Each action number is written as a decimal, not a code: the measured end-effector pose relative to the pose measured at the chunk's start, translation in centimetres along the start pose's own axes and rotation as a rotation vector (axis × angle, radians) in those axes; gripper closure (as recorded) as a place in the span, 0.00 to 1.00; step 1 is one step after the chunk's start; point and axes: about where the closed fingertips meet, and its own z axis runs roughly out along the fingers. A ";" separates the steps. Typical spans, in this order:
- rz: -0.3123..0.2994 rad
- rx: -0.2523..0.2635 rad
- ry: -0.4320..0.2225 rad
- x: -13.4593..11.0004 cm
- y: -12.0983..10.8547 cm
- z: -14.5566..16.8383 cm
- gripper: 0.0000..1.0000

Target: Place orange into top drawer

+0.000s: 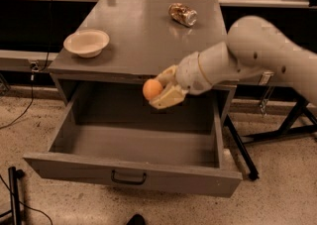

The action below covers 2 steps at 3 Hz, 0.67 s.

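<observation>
We log the flat grey metal worktop first. Below it the wide grey metal top drawer stands pulled well out, with nothing showing inside, so the opening step is done. The bulky white robot arm reaches in from the right, past the worktop's front edge. The shallow cream bowl sits at the worktop's left, not part of the task. The cream two-finger end effector hangs over the drawer's rear half, just in front of the worktop lip, closed on its load. The shiny brownish metal can lies on its side far back on the worktop. The small smooth round orange is clamped between the fingers, in the air, clear of the drawer floor. Pick is done and carry nearly so. What is left, we judge: lower, release, withdraw.
</observation>
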 end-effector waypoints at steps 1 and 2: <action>0.079 0.018 -0.015 6.3 2.6 4.5 1.00; 0.163 0.054 0.007 11.6 4.0 7.9 1.00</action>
